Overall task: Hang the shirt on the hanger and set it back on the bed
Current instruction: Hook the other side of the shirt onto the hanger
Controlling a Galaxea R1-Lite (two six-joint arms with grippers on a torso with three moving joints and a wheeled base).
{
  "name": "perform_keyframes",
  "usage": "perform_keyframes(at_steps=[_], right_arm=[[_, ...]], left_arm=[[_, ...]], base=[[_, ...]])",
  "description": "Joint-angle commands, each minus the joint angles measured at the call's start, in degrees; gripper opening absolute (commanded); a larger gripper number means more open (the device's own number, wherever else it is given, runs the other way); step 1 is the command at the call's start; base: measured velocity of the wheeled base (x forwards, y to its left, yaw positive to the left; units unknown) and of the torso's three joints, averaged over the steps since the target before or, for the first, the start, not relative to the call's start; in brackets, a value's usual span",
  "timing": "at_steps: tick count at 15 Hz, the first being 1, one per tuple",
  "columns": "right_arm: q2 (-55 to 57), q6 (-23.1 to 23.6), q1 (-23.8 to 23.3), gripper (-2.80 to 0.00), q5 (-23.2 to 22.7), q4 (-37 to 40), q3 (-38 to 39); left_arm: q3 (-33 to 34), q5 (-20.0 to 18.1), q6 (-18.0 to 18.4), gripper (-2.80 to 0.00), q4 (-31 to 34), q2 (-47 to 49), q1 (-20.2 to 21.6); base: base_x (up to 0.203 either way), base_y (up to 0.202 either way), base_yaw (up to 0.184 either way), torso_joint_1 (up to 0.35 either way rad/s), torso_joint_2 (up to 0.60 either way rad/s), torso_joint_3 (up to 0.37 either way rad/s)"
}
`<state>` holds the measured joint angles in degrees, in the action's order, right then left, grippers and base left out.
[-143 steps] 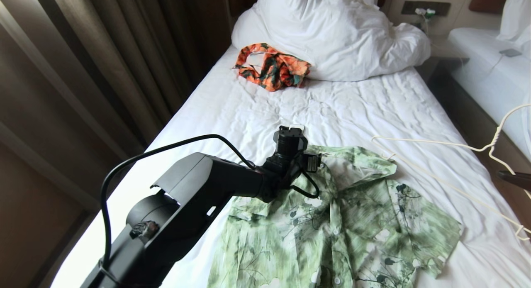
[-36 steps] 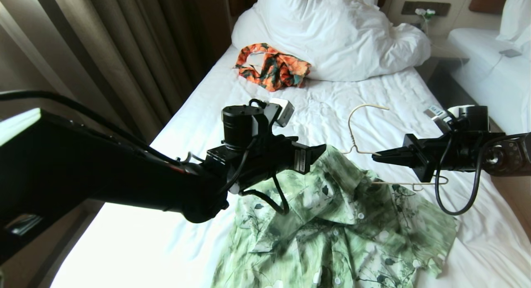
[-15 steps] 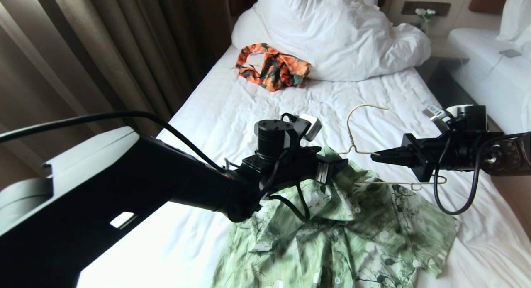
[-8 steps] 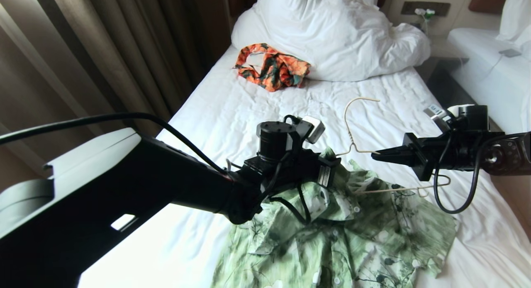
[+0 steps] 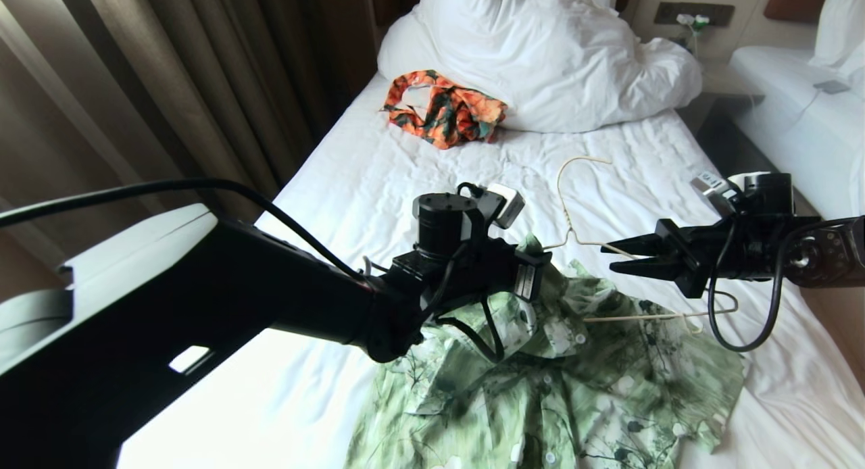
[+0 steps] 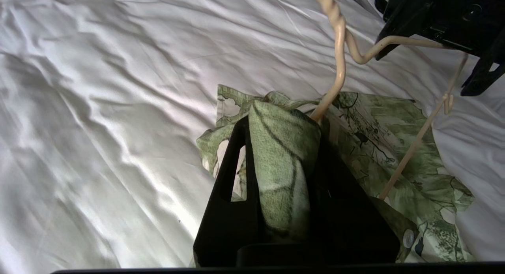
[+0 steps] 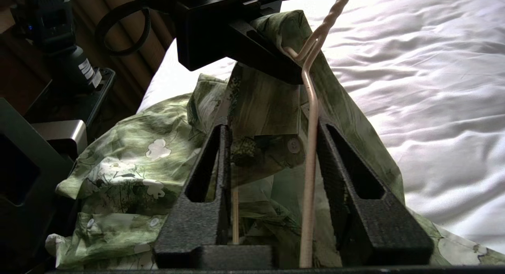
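The light green leaf-print shirt (image 5: 581, 395) lies spread on the white bed (image 5: 405, 185), collar end raised. My left gripper (image 5: 540, 280) is shut on a fold of the collar (image 6: 284, 167), holding it off the sheet. The cream wire hanger (image 5: 561, 199) sits partly inside the shirt's neck, with its hook sticking up and its lower bar lying across the right shoulder. My right gripper (image 5: 608, 258) is level just right of the collar with its jaws open. The hanger's wire (image 7: 311, 147) runs loose between its fingers, close against one of them.
An orange, black and teal garment (image 5: 442, 111) lies near the bunched white duvet (image 5: 540, 50) at the head of the bed. Brown curtains (image 5: 169, 84) hang along the left side. A second bed (image 5: 797, 131) stands at the right across a narrow gap.
My left gripper has closed on the shirt collar and lifted it slightly. My right gripper, shut on the hanger wire before, has opened. The hanger's hook has tipped a little to the left.
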<state>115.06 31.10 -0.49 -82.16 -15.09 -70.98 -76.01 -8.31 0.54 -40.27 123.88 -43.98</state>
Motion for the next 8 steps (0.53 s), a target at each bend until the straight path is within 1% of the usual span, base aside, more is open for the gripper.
perform_keyframes(at_steps=[1,3,4,7,8], right_arm=[[-1.65,-0.93,-0.29,0.0,-0.23,0.08,0.66],[-4.58,-3.21,-0.92,0.0,0.08,0.11,2.68],[-6.61,-5.32,-1.4,0.0,0.18,0.29,3.91],[-13.63,-13.31,-3.33,0.0,0.34,0.48,8.05],[-15.01,-14.71,-4.08,0.0,1.08,0.55,8.7]], left_arm=[[0.94,-0.11,0.0,-2.8,-0.25,-1.32,-0.05],[2.78,-0.07,-0.06,-2.8,-0.25,-3.15,-0.05],[3.71,0.21,-0.12,-2.8,-0.21,-4.37,-0.05],[5.35,2.74,-0.36,-2.8,-0.06,-7.05,-0.05],[5.72,3.02,-0.43,-2.8,0.01,-7.65,-0.05]], base=[[0.0,0.0,0.0,0.0,0.0,0.0],[0.0,0.0,0.0,0.0,0.0,0.0],[0.0,0.0,0.0,0.0,0.0,0.0],[0.0,0.0,0.0,0.0,0.0,0.0],[0.0,0.0,0.0,0.0,0.0,0.0]])
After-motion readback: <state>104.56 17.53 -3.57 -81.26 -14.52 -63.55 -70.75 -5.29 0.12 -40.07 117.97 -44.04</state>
